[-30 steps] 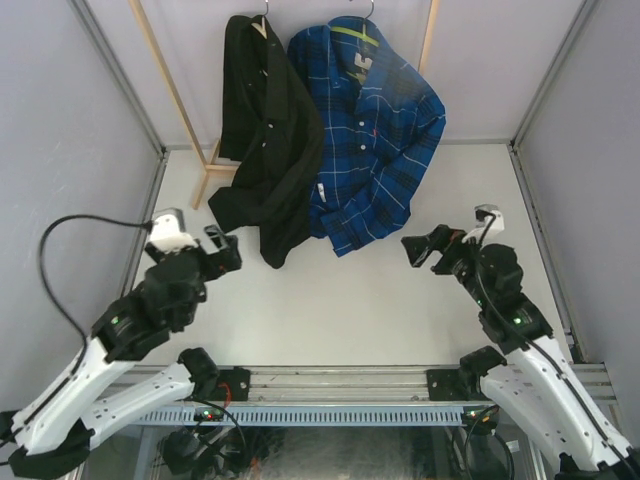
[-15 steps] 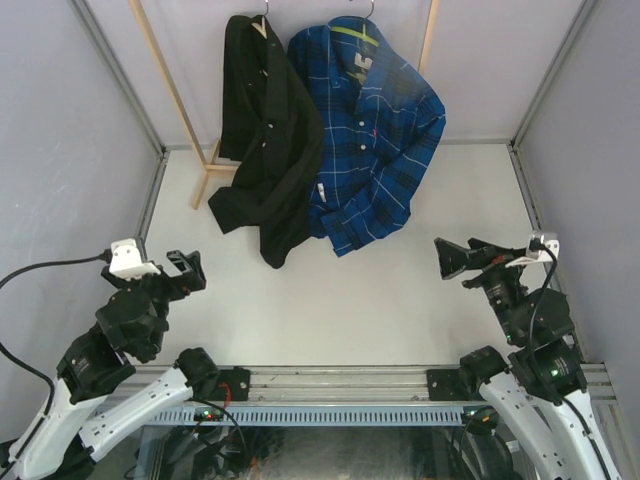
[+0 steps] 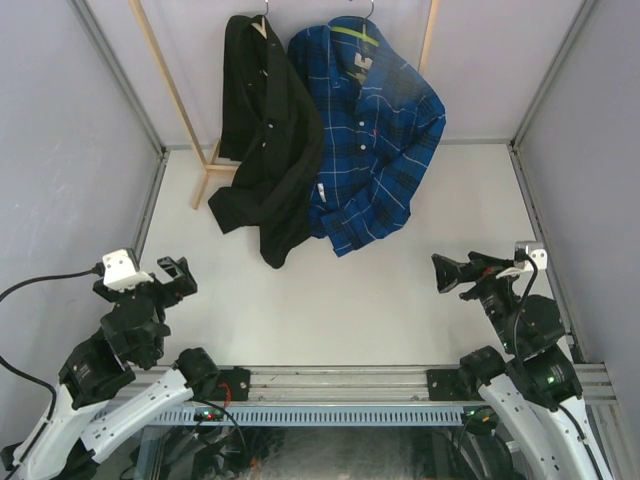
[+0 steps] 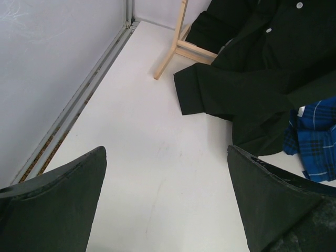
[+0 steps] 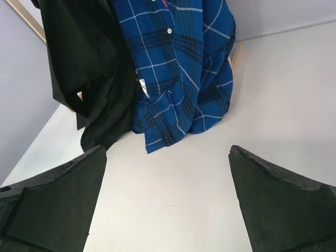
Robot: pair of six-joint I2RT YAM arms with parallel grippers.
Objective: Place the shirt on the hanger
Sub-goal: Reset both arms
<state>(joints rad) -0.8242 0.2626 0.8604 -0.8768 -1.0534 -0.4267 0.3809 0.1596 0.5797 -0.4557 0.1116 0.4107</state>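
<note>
Black shirt is hanging inside the wooden rack, closer to its left upright, and is sitting on the hanger. Only a bit of pale wood is showing at the collar, with the hook rising above it; the rest of the hanger is hiding under the cloth. The shirt is drooping unevenly. Its lower part and one sleeve are spilling down onto the desk, and the cuff is lying just beside the rack's left foot, as the left wrist view is showing clearly. White buttons are showing down the front. The plaid shirt is hanging toward the rack's right upright, touching the black one along its side and partly overlapping its hem. Left claw is hovering well apart from the rack, on the near side of its left foot, released and gripping nothing, with its fingers standing wide over bare desk. Right claw is hovering well clear of the rack's right upright, also on the near side, likewise spread wide and carrying nothing, and is pointing toward the hanging shirts.
</note>
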